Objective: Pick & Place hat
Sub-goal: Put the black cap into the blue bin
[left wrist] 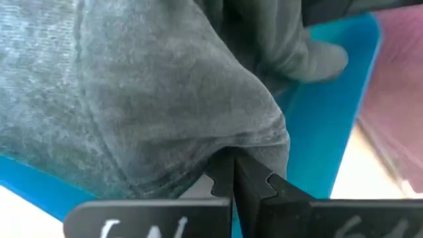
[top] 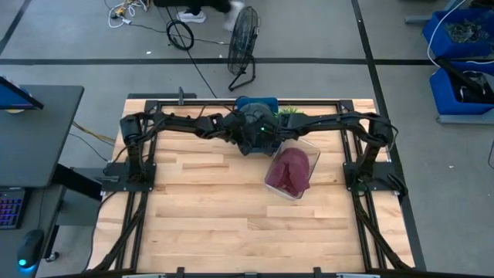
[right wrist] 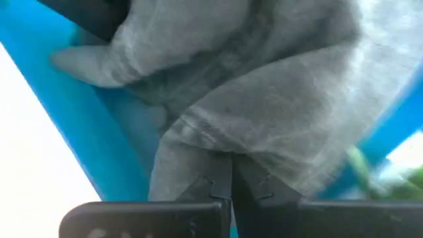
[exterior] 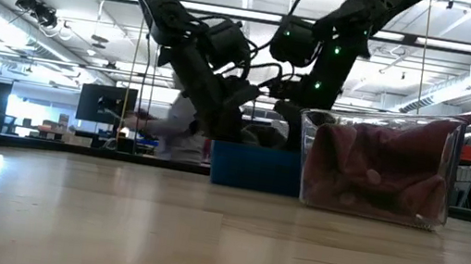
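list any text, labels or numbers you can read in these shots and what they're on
No text can be read in full in any view.
Left gripper, shut on the grey hat: pale marks on its body at the left wrist picture's lower edge, cut off and blurred, not readable.
Right gripper, also shut on the grey hat: a faint mark on its body, not readable.
Blue bin, clear container and table: no labels visible.

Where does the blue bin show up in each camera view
High: blue bin at the table's far edge, mostly under both arms.
Low: center, left of the clear container.
Left wrist: blue wall behind the grey hat.
Right wrist: blue wall beside the hat.
Shared landmark: the grey hat, pinched by both tools.
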Motion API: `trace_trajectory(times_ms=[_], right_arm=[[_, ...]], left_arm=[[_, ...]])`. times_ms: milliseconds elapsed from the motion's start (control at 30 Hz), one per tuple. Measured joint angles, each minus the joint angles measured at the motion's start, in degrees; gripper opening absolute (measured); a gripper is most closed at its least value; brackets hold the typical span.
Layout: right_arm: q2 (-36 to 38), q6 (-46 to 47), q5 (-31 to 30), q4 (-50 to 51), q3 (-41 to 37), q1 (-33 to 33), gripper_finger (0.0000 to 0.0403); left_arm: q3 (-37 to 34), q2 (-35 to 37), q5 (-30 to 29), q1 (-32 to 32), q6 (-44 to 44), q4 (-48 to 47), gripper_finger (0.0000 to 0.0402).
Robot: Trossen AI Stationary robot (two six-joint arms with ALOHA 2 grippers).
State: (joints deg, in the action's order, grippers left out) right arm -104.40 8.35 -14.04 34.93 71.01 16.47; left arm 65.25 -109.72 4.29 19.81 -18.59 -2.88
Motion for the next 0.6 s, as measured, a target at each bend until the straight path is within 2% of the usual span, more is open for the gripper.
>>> trace_trajectory(times_ms=[200,433,600], right_arm=[[-1.37,-1.44,6.18,-2.27,-2.92,0.06,0.0002],[0.57,-2.56,6.60,2.44,-0.39,-1.19,0.0015],[3.14,-5.58,5.52,4.81,2.83,-1.57,0.0022]], left_arm=[[0.14,0.64,0.10,0.61,1.95,-1.90,0.0003],[2.61,5.75,0.22,-0.25,5.69,-13.28,0.0003],[2.83,10.72,0.04,-1.45,8.30,-15.81,0.0003]])
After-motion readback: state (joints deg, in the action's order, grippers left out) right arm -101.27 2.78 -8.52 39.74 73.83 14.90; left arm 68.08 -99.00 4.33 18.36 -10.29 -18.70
